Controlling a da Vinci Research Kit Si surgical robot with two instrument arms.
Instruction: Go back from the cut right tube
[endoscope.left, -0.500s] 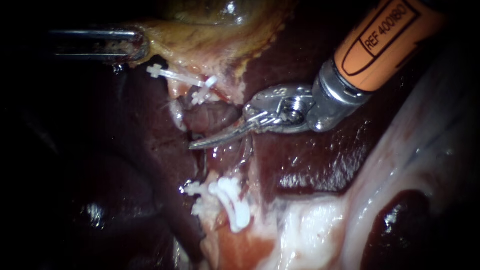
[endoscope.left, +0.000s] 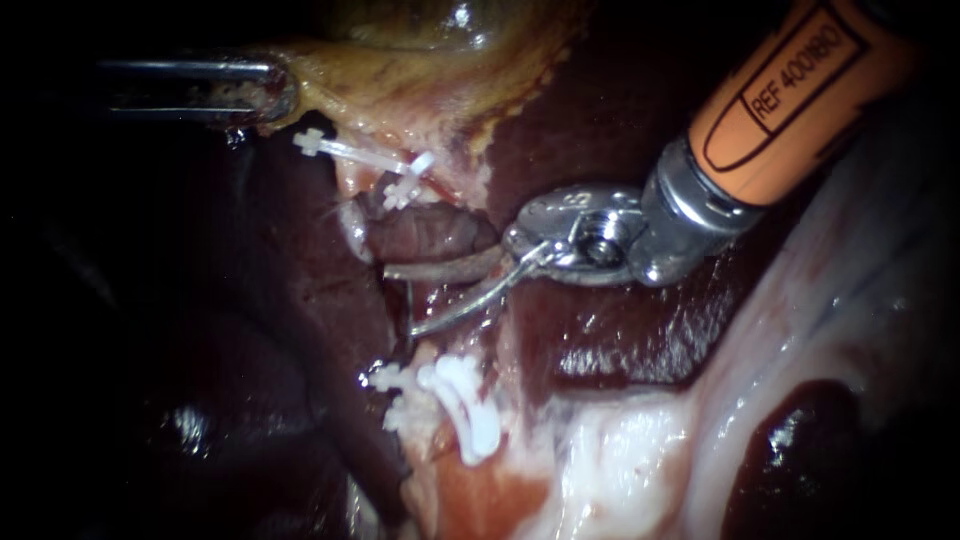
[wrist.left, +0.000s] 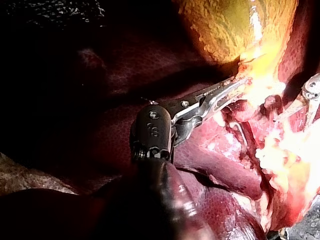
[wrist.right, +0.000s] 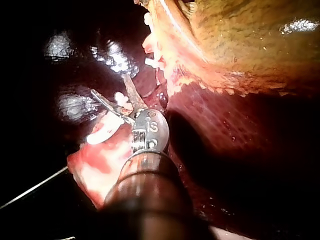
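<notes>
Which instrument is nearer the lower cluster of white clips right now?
Right. The right instrument, jaws open, hovers just above the lower clips; the left instrument is farther, up at the gallbladder, jaws shut on its edge.

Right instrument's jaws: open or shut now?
Open. In the endoscope view the orange-shafted right instrument shows its two thin curved blades spread apart, with a clear gap and nothing gripped between them.

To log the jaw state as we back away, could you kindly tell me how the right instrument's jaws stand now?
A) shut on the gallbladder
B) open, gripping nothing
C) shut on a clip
B: in the endoscope view the right instrument shows its two blades spread apart, with a clear gap and nothing held between them.
</notes>
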